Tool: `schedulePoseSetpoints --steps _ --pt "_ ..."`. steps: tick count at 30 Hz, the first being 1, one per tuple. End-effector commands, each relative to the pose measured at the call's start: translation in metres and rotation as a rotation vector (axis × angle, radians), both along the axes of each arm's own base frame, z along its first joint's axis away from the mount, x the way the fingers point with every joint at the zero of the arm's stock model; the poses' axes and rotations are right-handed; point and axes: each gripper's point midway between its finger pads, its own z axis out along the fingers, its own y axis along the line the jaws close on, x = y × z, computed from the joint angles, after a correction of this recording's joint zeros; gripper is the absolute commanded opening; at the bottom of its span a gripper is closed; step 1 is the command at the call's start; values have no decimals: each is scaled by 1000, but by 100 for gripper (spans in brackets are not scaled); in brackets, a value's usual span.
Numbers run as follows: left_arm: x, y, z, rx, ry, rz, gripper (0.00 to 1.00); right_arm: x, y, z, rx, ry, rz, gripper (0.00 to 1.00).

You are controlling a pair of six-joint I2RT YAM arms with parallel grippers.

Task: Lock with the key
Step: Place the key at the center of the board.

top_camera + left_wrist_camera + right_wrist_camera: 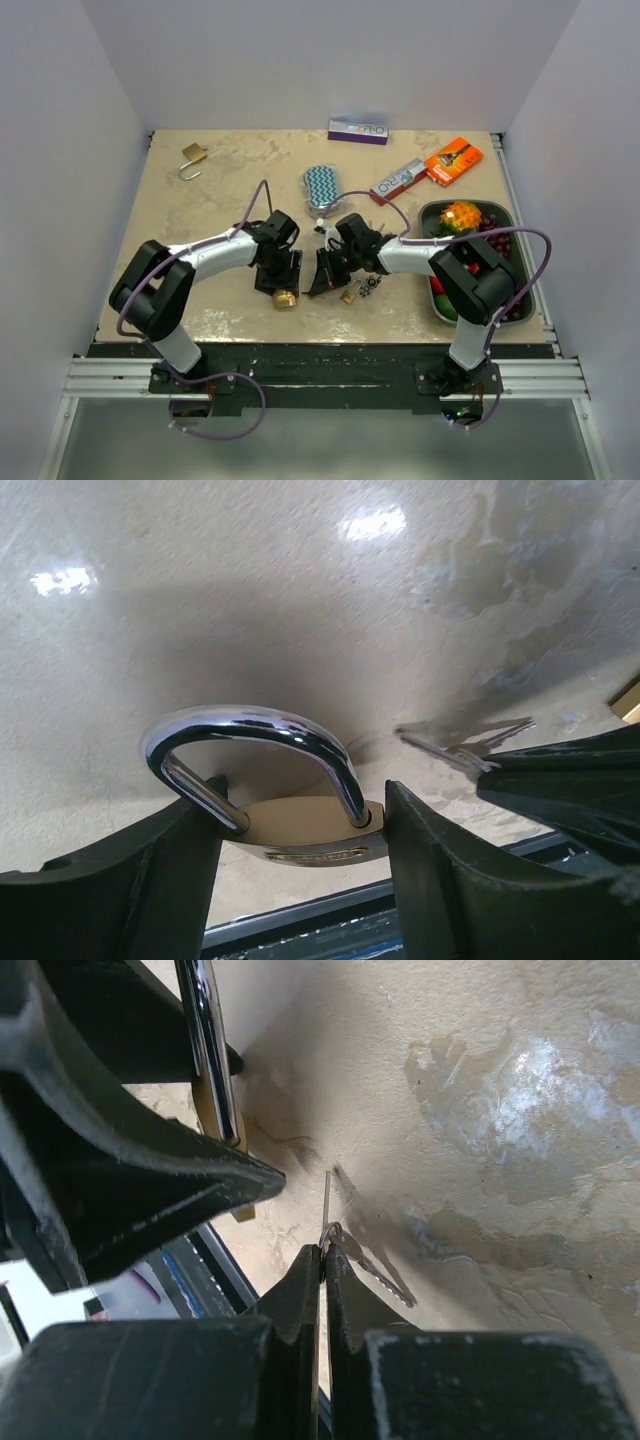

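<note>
My left gripper (pixel 300 832) is shut on a brass padlock (pixel 318 838), pinching its body from both sides just above the table; its chrome shackle (pixel 250 725) arches upward, and whether it is latched I cannot tell. In the top view the padlock (pixel 286 298) sits at the left gripper (pixel 279 278). My right gripper (pixel 324 1252) is shut on a key (pixel 327 1198), blade pointing forward, with a second key (pixel 375 1265) hanging from its ring. The key's tip (pixel 440 748) is just right of the padlock, apart from it. The right gripper (pixel 326 274) faces the left one.
A second brass padlock (pixel 192 157) lies open at the far left. A small lock and keys (pixel 358 291) lie under the right arm. A zigzag pouch (pixel 322 186), purple box (pixel 358 131), red bar (pixel 397 180), orange packet (pixel 454 160) and fruit tray (pixel 527 290) lie behind and right.
</note>
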Motion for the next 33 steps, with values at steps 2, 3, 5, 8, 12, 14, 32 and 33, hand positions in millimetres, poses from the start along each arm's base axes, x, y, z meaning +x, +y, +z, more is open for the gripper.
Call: schedulePoseSetpoints --steps 2,3,5,8,12,14,32,33 --pt "9 -1 -15 60 -15 -37 5 6 9 9 48 -3 -5 4" --pt "6 -1 -18 68 -4 -40 5 6 9 9 48 -3 -5 6" --pt "2 0 -22 75 11 -40 10 6 8 8 42 1 -12 13" --pt "-2 3 -27 90 21 -44 17 7 8 7 37 3 -16 23" --pt "-1 8 -30 112 20 -43 31 8 6 5 24 12 -24 29" --pt "-1 8 -29 114 18 -48 37 8 6 5 23 11 -25 32" --pt "7 30 -29 242 -14 -99 39 16 0 24 9 -40 -44 86" --pt "3 33 -31 254 3 -105 36 16 -1 25 9 -41 -46 86"
